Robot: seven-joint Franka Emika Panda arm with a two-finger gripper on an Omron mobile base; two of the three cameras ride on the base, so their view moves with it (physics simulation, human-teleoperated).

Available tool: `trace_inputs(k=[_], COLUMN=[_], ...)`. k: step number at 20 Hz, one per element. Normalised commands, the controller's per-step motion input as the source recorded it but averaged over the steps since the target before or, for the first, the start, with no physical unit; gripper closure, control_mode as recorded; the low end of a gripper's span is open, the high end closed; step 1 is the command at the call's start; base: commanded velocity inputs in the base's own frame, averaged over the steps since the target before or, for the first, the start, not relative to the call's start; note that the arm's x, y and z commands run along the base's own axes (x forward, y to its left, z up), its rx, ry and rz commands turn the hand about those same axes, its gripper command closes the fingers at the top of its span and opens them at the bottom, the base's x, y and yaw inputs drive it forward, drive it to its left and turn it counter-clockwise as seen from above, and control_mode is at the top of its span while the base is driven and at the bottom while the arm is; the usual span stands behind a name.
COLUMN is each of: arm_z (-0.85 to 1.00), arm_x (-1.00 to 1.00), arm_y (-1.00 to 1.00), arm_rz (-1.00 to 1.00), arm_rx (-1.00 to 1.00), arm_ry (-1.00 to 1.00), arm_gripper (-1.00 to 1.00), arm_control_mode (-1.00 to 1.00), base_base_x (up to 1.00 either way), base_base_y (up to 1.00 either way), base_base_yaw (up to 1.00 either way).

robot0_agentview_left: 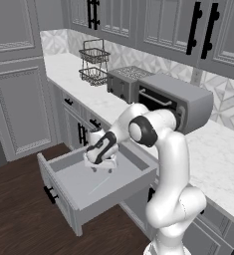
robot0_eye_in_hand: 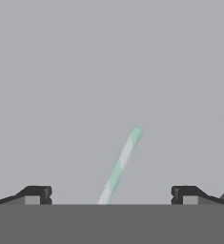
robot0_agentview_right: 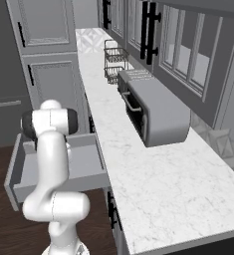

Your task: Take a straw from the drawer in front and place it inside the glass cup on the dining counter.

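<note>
The grey drawer (robot0_agentview_left: 63, 196) stands pulled out below the wall counter, also seen from the other side as the drawer (robot0_agentview_right: 91, 169). A thin pale straw (robot0_agentview_left: 99, 187) lies on its floor. In the hand view the straw (robot0_eye_in_hand: 120, 164) shows white with green stripes, slanting up between the two dark fingertips (robot0_eye_in_hand: 37, 193). My gripper (robot0_agentview_left: 102, 169) hangs inside the drawer, pointing down just above the straw, open with nothing between its fingers. In the hand view the gripper (robot0_eye_in_hand: 111, 194) straddles the straw's near end. The glass cup and the dining counter are out of view.
Along the marble wall counter (robot0_agentview_left: 218, 159) stand a toaster oven (robot0_agentview_left: 175, 102), a toaster (robot0_agentview_left: 126, 82) and a wire basket (robot0_agentview_left: 93, 62). Grey cabinet doors (robot0_agentview_left: 19, 109) rise at the left. Dark wood floor (robot0_agentview_left: 19, 224) lies in front of the drawer.
</note>
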Motion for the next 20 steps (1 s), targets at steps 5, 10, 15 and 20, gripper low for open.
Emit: trace_inputs(k=[5, 10, 15, 20], arm_z=[-0.47, -0.45, -0.38, -0.39], arm_x=[0.00, 0.05, 0.00, -0.03], arm_y=[-0.04, 0.00, 0.00, 0.00], arm_rz=[-0.02, 0.00, 0.00, 0.00], arm_rx=[0.00, 0.00, 0.00, 0.00], arm_ry=[0.02, 0.01, 0.00, 0.00], arm_gripper=[-1.00, -1.00, -1.00, -1.00], arm_control_mode=[-1.00, -1.00, -1.00, -1.00], base_base_x=[0.00, 0.00, 0.00, 0.00], base_base_y=[0.00, 0.00, 0.00, 0.00], base_base_yaw=[0.00, 0.00, 0.00, 0.00])
